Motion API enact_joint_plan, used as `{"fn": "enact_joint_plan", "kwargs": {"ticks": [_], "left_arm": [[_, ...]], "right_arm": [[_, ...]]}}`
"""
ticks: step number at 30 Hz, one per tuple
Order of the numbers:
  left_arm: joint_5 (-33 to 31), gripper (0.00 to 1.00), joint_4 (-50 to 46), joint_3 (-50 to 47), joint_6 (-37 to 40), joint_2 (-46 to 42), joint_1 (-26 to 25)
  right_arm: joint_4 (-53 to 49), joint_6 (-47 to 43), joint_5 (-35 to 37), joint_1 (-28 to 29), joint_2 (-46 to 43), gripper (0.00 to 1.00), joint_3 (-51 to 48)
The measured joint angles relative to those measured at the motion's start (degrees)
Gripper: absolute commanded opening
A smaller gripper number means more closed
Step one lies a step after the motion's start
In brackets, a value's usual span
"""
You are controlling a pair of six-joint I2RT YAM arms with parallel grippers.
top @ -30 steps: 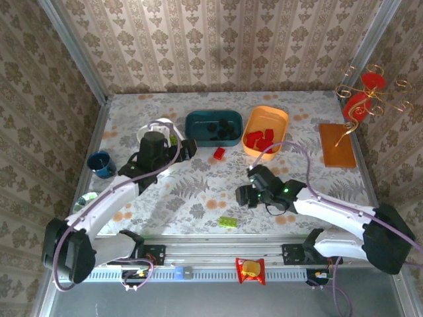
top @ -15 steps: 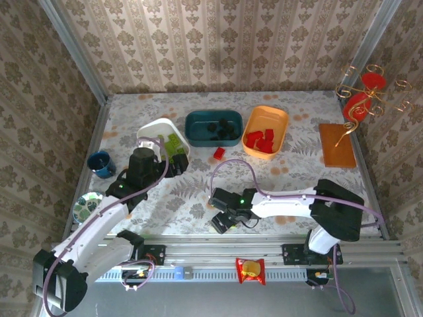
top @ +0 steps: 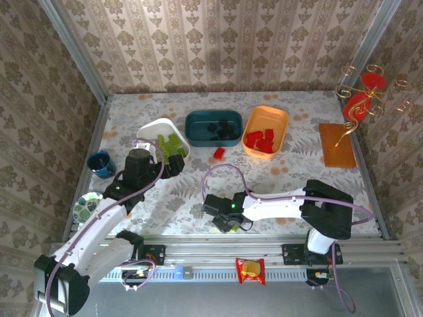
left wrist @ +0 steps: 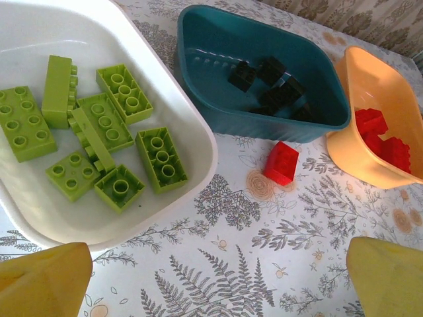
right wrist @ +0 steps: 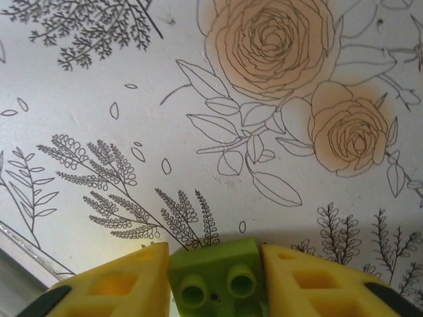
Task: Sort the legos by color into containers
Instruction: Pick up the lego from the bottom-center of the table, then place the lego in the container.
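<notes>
Now the right claw (right wrist: 215, 294) is clenched on a lime green brick (right wrist: 213, 272). Both yellow fingers (right wrist: 119, 284) press on its sides, and two studs show between them. The rest of the brick is cut off by the picture edge, so we cannot tell its long axis. In the top view this claw (top: 225, 221) stands low over the tabletop (top: 304, 132), near the front rail.

The coming move, as we judge it, turns on one relation. The white tray (top: 152, 132), where the other green bricks (left wrist: 99, 125) lie, is at about 11 o'clock from the right claw and well apart from it. The right arm must reach across to the left side.

The left claw (top: 173, 164) is released, with its jaws wide, just beside the near right corner of that tray. It is therefore on the line of travel and could be in the way. We think it should draw aside, or the right claw should pass higher over it.

A single red brick (top: 219, 153) lies loose at 12 o'clock from the right claw, and the left claw is the nearer one to it. The orange tray (top: 272, 119) is at 1 o'clock. The teal tray (top: 197, 124), with black bricks (left wrist: 271, 82), is farther off at 12 o'clock.
</notes>
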Motion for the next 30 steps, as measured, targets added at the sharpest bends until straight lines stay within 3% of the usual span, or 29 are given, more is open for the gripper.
{"fn": "enact_joint_plan", "kwargs": {"ticks": [8,17,21,30], "left_arm": [[-0.24,1.0,-0.35,-0.02,0.0,-1.57,0.0],[-2.62,1.0,-0.5,-1.92,-0.42,-5.97,0.02],[-3.69,1.0,-1.29,-2.34,-0.46,-7.41,0.02],[-5.05,1.0,-3.87,-2.36,-0.46,-10.03,0.07]], "right_arm": [[3.56,0.11,0.92,-1.88,-2.91,0.27,-1.16],[14.91,0.15,-1.97,-11.98,-7.91,0.27,3.98],[21.79,0.83,-3.76,-15.3,-2.19,0.27,11.96],[31.28,7.02,-11.78,-20.92,20.13,0.27,35.69]]}}
